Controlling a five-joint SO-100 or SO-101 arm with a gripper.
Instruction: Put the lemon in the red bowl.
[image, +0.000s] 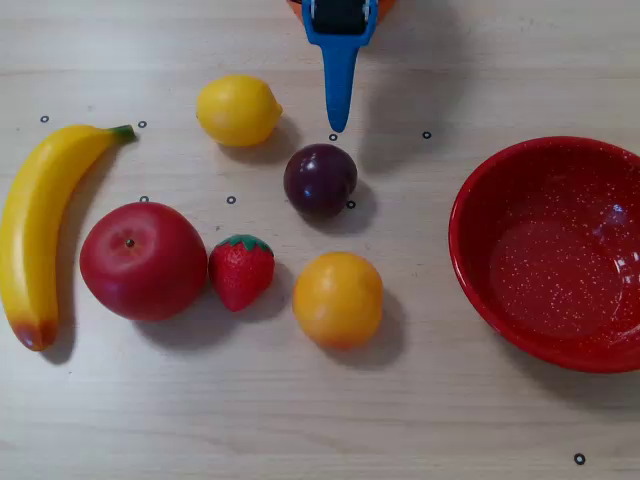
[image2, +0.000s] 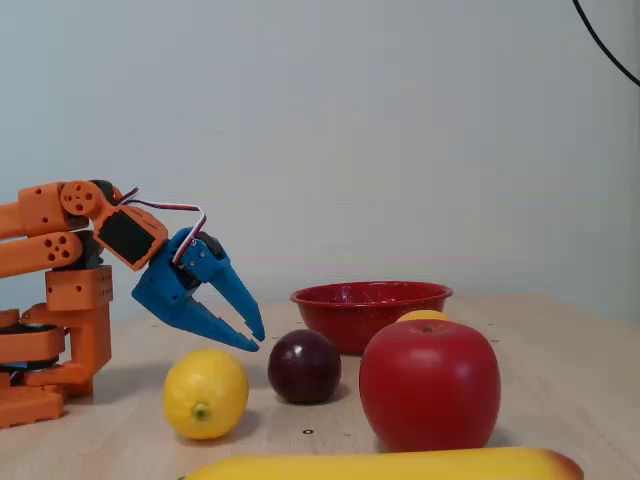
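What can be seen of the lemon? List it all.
The lemon is small, glossy and bright yellow, oval with a pointed nub at one end and a dark spot on the end facing the fixed view. It looks like smooth plastic. It lies on its side on the pale wooden table, touching nothing. The plum sits nearby, and the blue claw hangs above and beside it, jaws apart, not gripping.

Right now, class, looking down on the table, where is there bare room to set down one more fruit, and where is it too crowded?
Free: the wide strip along the near edge, below the banana, apple and orange; also the gap between the plum and the red bowl. Crowded: the middle, where apple and strawberry touch, and around the lemon by the gripper.
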